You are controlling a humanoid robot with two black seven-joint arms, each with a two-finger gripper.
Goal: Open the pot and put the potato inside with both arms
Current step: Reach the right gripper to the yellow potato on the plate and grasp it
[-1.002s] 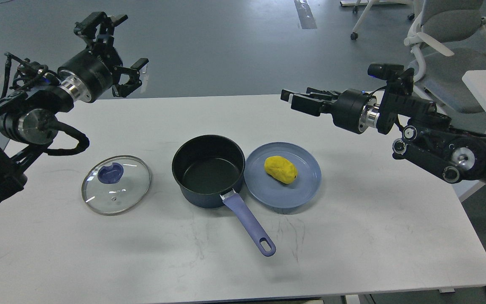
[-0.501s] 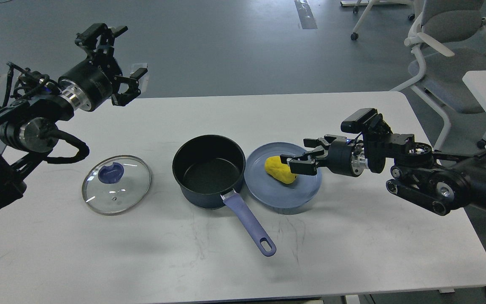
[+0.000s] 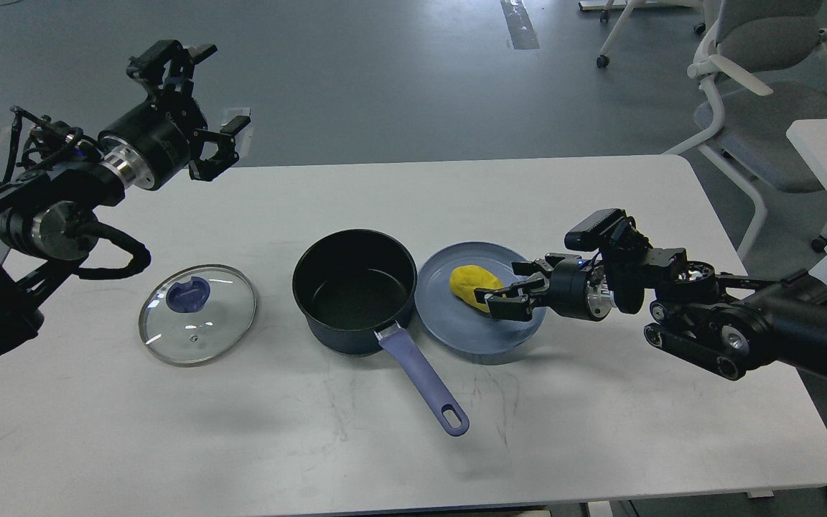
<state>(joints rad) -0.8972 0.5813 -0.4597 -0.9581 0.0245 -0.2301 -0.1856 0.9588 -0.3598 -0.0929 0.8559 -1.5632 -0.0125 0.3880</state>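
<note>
Spread on either side of the potato's (image 3: 472, 282) right end, the fingers of our right gripper (image 3: 503, 296) stand open, at or just short of its skin; whether they touch we cannot tell. That potato lies on the blue plate (image 3: 456, 330), its long axis running from upper left to lower right, the lower right end toward our gripper. Just left of the plate, rim beside rim, stands the dark pot (image 3: 354, 287), open on top, its purple handle (image 3: 424, 388) pointing down and to the right toward the table's (image 3: 600, 402) near edge. Well left of the pot the glass lid (image 3: 198, 314) lies flat. Bare tabletop stretches in front of the pot and plate and behind them. Our left gripper (image 3: 198, 90) hangs high over the far left corner, fingers spread, holding nothing.
</note>
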